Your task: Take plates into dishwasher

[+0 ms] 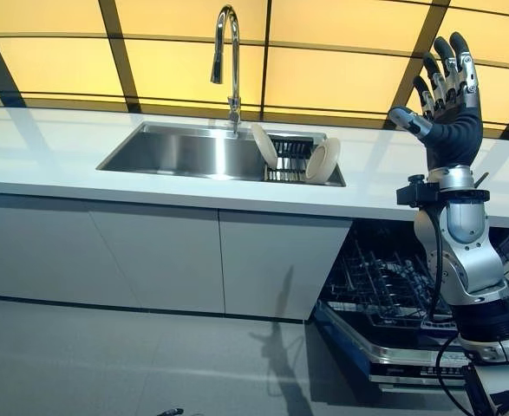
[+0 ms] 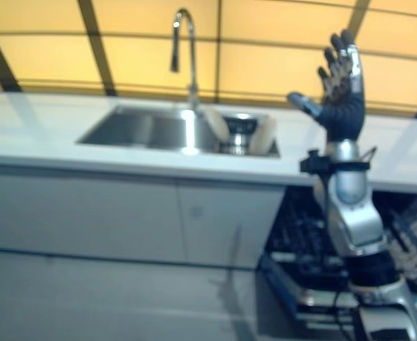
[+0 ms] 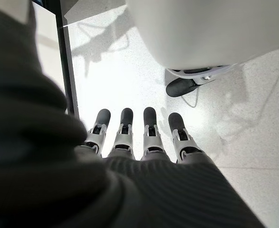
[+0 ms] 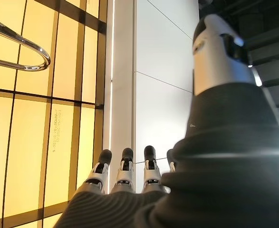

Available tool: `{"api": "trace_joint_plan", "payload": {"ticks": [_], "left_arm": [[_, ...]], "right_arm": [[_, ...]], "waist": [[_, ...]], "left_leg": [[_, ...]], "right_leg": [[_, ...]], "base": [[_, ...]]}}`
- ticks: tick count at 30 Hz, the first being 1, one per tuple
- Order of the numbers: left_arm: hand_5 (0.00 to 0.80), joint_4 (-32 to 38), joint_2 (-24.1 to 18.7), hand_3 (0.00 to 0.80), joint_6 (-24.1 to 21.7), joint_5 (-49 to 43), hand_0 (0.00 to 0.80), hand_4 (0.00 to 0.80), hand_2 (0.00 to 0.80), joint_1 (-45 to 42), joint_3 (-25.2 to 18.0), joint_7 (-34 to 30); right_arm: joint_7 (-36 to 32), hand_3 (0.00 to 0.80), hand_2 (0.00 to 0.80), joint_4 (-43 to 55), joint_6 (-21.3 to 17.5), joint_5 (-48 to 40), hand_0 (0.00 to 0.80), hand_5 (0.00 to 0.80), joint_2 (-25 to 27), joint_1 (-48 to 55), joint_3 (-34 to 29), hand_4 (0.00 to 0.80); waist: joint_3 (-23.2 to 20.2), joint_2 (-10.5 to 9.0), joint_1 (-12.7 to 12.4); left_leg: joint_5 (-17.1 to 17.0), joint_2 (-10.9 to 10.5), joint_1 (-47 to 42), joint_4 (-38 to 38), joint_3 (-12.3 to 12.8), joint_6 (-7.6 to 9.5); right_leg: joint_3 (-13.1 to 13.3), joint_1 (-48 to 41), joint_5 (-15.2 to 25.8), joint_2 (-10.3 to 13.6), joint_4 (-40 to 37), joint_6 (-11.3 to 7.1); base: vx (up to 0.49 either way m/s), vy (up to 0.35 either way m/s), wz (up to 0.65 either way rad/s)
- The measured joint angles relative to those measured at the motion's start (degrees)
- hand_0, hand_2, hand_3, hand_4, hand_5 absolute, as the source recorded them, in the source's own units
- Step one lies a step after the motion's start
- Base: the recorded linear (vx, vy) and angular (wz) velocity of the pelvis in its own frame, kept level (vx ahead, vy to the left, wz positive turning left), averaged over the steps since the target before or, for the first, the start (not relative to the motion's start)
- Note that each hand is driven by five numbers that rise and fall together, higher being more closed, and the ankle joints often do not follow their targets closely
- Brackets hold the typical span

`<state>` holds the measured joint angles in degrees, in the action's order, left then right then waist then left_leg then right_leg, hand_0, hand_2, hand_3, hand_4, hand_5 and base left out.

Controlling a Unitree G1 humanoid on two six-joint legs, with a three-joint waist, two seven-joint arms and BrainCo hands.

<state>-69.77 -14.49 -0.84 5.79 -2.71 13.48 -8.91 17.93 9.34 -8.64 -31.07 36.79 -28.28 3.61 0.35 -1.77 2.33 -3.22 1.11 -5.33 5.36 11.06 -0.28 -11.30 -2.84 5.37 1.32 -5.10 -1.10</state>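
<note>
Left eye view shows the right robot hand [image 1: 449, 104] held up high, fingers straight and spread, holding nothing. Two white plates [image 1: 323, 160] stand in the sink [image 1: 176, 152] to its left. Below it sits the open dishwasher rack [image 1: 384, 290]. The left robot hand [image 3: 139, 142] hangs over the floor, fingers straight.

A long white countertop [image 1: 55, 152] runs across the scene, above grey cabinet doors [image 1: 159, 260]. A steel sink [image 1: 185, 152] is set into it. At the right end of the sink stands a dark rack [image 1: 290, 160], and 2 white plates [image 1: 265, 145] lean in it. Behind the sink rises a curved faucet [image 1: 228, 61].
</note>
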Motion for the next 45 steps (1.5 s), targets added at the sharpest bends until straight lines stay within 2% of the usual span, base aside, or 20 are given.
{"api": "trace_joint_plan", "payload": {"ticks": [4,30,45], "left_arm": [[0.0,0.0,-0.01,0.0,0.0,0.0,0.0,0.0,0.0,-0.19,0.01,0.11],[0.0,0.0,0.04,0.0,0.26,-0.03,0.0,0.0,0.0,-0.27,0.06,0.66],[0.0,-0.01,-0.04,0.0,0.43,-0.55,0.0,0.0,0.0,-0.24,0.05,2.17]], "right_arm": [[0.14,0.0,0.0,1.01,0.0,-0.02,0.0,0.0,0.06,0.0,0.0,0.0],[-1.48,0.0,0.0,1.5,0.29,-0.05,0.0,0.0,0.06,0.38,0.0,0.0],[-8.83,0.0,0.0,1.49,4.16,-0.07,0.0,0.0,1.03,0.63,0.07,0.0]], "waist": [[-0.35,0.47,0.02],[-0.67,0.05,0.14],[-0.85,-0.41,1.31]], "left_leg": [[-0.29,-0.01,-0.09,-0.03,0.0,-0.19],[0.07,0.02,-0.97,0.0,-0.05,-0.08],[0.11,0.31,-1.04,-0.53,-0.18,-0.11]], "right_leg": [[0.0,0.06,0.0,-0.07,-0.03,0.02],[-0.04,-0.92,-0.07,-0.05,-0.01,0.12],[-0.38,-1.45,-0.37,-0.23,0.26,0.57]], "base": [[0.0,0.0,0.0],[0.0,0.0,0.0],[0.017,-0.091,0.01]]}}
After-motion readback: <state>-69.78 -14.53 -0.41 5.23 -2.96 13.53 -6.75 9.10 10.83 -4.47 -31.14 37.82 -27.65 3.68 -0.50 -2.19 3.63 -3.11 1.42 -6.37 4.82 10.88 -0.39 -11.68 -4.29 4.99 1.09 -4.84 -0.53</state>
